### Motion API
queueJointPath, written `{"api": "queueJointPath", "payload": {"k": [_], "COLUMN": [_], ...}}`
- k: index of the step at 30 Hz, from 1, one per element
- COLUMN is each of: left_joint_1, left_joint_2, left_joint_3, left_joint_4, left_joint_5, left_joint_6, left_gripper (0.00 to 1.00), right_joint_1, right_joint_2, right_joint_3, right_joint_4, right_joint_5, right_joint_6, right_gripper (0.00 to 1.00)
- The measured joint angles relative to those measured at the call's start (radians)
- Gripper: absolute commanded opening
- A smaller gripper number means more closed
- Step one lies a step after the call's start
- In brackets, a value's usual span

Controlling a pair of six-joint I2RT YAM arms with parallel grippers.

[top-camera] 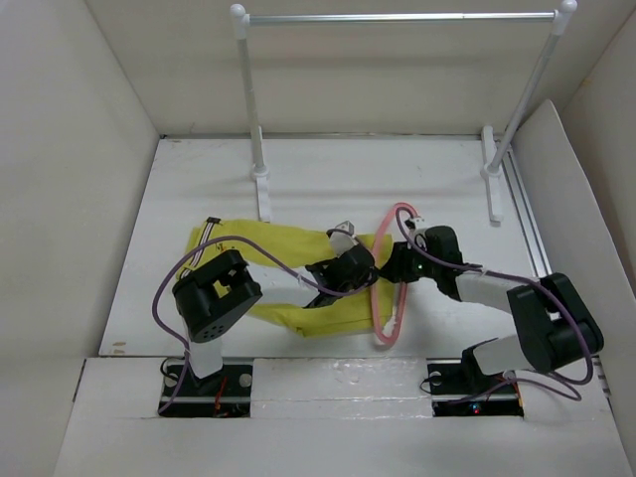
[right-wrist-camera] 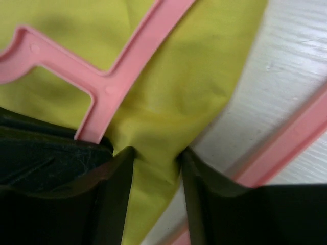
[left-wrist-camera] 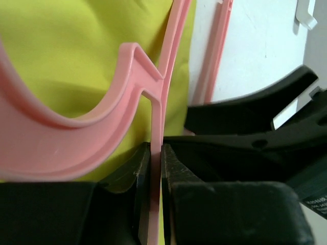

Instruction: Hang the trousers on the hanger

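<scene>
Where both arms meet: mid-table, right of centre, over the right end of the trousers [top-camera: 288, 243]; the two black heads nearly touch
Trousers: flat on the table [top-camera: 199, 179], stretched left to right; striped waistband at the left end; right end under the hanger [left-wrist-camera: 66, 148]
Hanger: lies front to back, hook [top-camera: 397, 207] toward the left; one side over the cloth, the other on bare table just right of it
Left gripper [left-wrist-camera: 155, 153]: jaws closed tight on a thin hanger bar; yellow cloth right behind it
Right gripper [right-wrist-camera: 156, 153]: jaws narrowed on a bunched fold of trousers, creases running into the gap; one hanger bar over the cloth on one side of the fingers, another on bare table on the other
In the way: left arm [top-camera: 214, 298] reaches across above the trousers' middle; right gripper's body crowds the hanger's middle, just beside the left one
Rack: two white posts and a metal rail [top-camera: 397, 17] at the far side; its feet stand just behind the trousers and hanger
Edges: white walls [top-camera: 79, 149] left, far and right; metal track [top-camera: 525, 214] along the right edge; raised ledge [top-camera: 328, 373] at the near side carrying both bases
Open room: bare table left of the waistband, in the far corners, and between hanger and track; only a narrow strip between trousers and ledge
</scene>
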Motion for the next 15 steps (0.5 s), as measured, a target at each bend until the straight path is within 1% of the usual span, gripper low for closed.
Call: {"api": "queueJointPath", "payload": {"k": [1, 2, 3, 4, 8, 12, 15], "left_joint_1": [0.0, 0.0, 0.0, 0.0, 0.0, 0.0, 0.0], "left_joint_2": [0.0, 0.0, 0.0, 0.0, -0.008, -0.032, -0.062], "left_joint_3": [0.0, 0.001, 0.002, 0.003, 0.004, 0.004, -0.005], "left_joint_4": [-0.002, -0.004, -0.009, -0.012, -0.029, -0.049, -0.045], "left_joint_5": [-0.011, -0.024, -0.036, -0.048, -0.085, -0.104, -0.102], "left_joint_6": [0.003, 0.003, 0.005, 0.007, 0.028, 0.059, 0.082], "left_gripper": [0.0, 0.0, 0.0, 0.0, 0.0, 0.0, 0.0], "right_joint_1": [0.0, 0.0, -0.001, -0.002, -0.046, -0.145, -0.221], "right_joint_2": [0.012, 0.025, 0.038, 0.044, 0.014, -0.143, -0.246], "right_joint_3": [-0.005, -0.014, -0.027, -0.039, -0.072, -0.074, -0.03], "right_joint_4": [0.028, 0.05, 0.076, 0.095, 0.093, 0.008, -0.087], "right_joint_5": [-0.012, -0.027, -0.05, -0.072, -0.162, -0.224, -0.248], "right_joint_6": [0.008, 0.018, 0.034, 0.044, 0.072, 0.082, 0.064], "right_gripper": [0.35, 0.29, 0.07, 0.0, 0.0, 0.0, 0.0]}}
